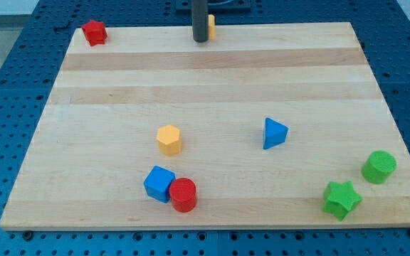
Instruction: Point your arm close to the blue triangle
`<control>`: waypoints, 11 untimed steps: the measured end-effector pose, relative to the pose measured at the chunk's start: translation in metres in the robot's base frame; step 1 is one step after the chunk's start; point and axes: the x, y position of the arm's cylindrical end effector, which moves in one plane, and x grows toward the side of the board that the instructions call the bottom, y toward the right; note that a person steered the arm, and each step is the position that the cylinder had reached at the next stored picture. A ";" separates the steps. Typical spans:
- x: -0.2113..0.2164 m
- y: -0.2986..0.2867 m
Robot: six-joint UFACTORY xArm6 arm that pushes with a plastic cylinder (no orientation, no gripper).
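The blue triangle (274,133) lies on the wooden board (212,78), right of centre. My tip (201,40) is at the view's top edge of the board, near the middle, far from the blue triangle, above and to its left. A yellow block (211,26) sits just behind the rod, mostly hidden by it.
A red block (94,32) sits at the top left corner. A yellow hexagon (169,139) lies left of centre. A blue cube (159,183) touches a red cylinder (183,195) near the bottom. A green star (341,199) and green cylinder (379,167) lie bottom right.
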 end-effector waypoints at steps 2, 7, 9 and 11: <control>0.086 -0.002; 0.140 -0.008; 0.140 0.045; 0.141 0.063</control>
